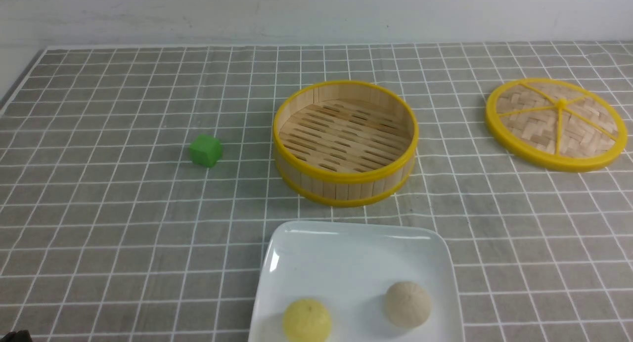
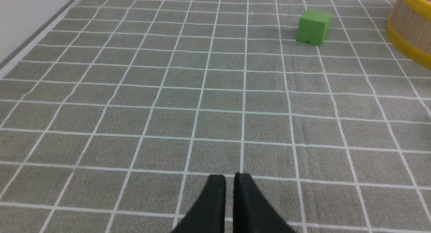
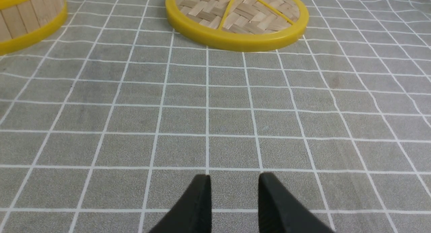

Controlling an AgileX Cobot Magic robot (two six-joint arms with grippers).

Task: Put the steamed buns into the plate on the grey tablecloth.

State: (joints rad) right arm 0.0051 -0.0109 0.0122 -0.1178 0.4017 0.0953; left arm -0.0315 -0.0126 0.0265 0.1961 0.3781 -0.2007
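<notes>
The white square plate [image 1: 346, 253] lies on the grey tablecloth [image 1: 123, 208] at the near middle. The pale yellow bun [image 1: 306, 320] and the beige bun [image 1: 407, 304] both sit in the plate, side by side near its front. My left gripper [image 2: 229, 177] is shut and empty, low over bare cloth, with the green cube [image 2: 313, 27] well ahead of it. My right gripper [image 3: 234, 177] is open and empty over bare cloth, short of the woven lid [image 3: 237, 17]. In the front view neither gripper's fingers show.
The round yellow-rimmed bamboo steamer [image 1: 345, 142] stands empty behind the plate. The woven lid [image 1: 556, 123] lies flat at the far right. The green cube [image 1: 205, 150] sits left of the steamer. The cloth's left edge runs along the table's left side.
</notes>
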